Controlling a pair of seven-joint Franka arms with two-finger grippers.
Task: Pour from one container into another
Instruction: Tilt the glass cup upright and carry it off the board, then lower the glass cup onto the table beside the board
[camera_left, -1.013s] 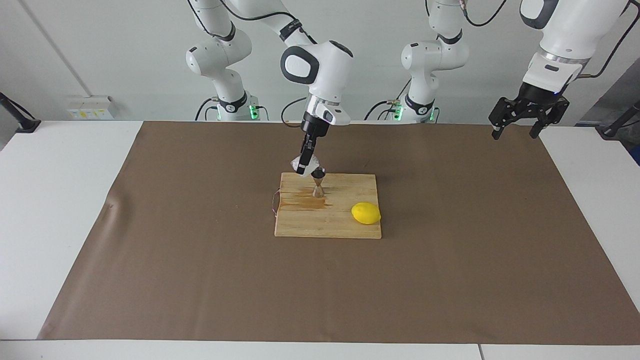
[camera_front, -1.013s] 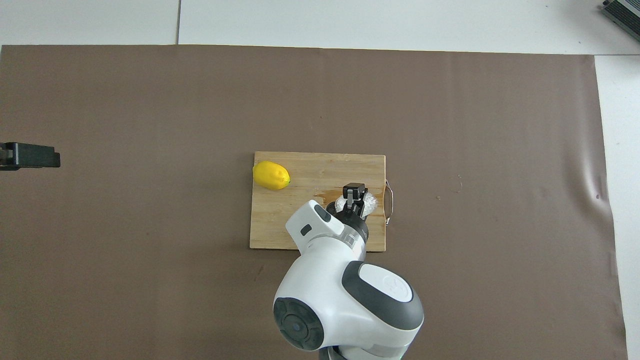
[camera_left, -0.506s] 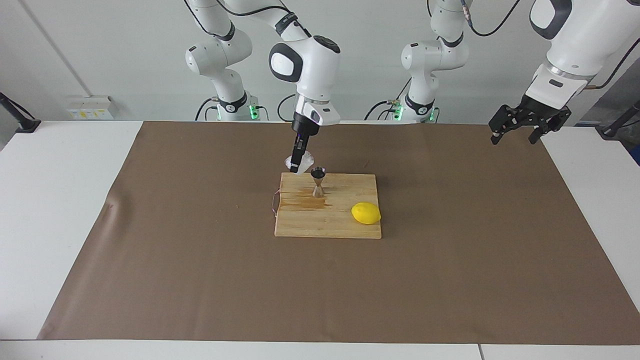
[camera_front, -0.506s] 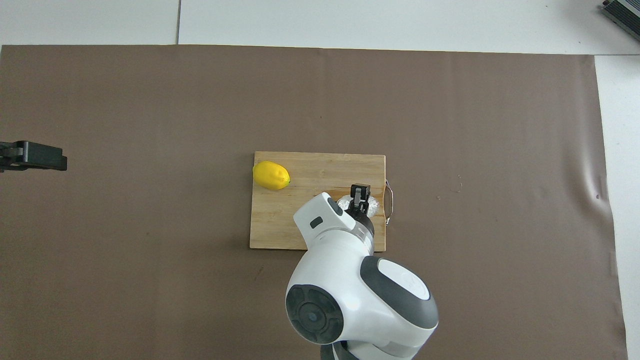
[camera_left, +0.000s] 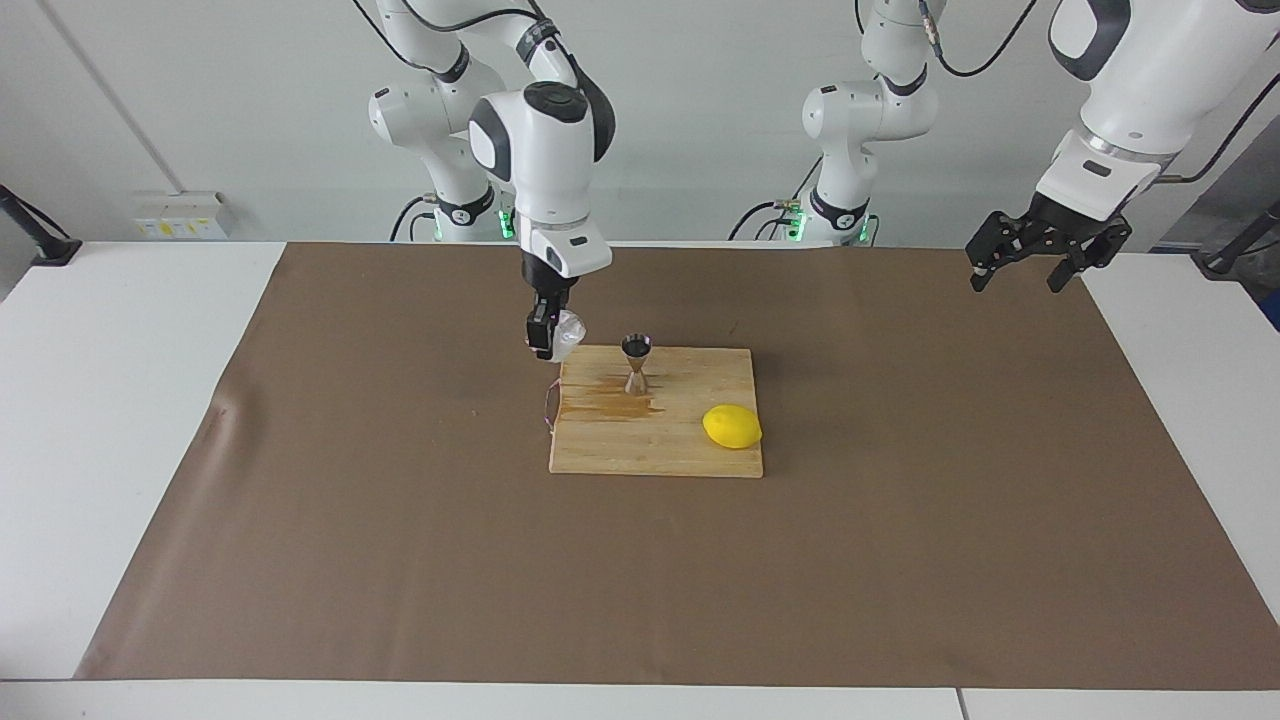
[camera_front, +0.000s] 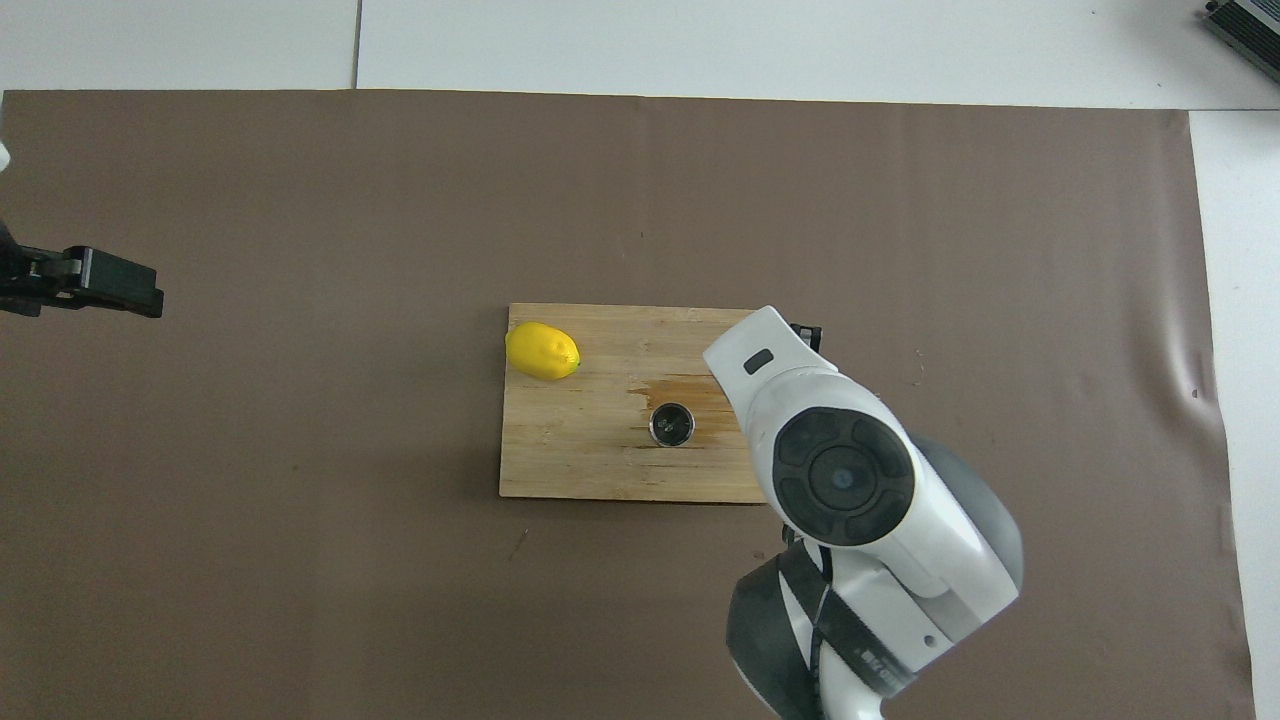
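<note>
Crinkly translucent white cup (camera_left: 568, 330) hangs tilted in right pincer (camera_left: 543, 343).

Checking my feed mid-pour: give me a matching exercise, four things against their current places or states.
1. crinkly white plastic cup
2. shiny steel hourglass jigger
3. yellow lemon
4. left gripper

a. open, waiting over the brown mat's edge
b. upright on the wooden cutting board, beside a wet stain
c. held in the right gripper
d. lying at the board's corner

Pairs: 1-c, 2-b, 3-d, 4-a
</note>
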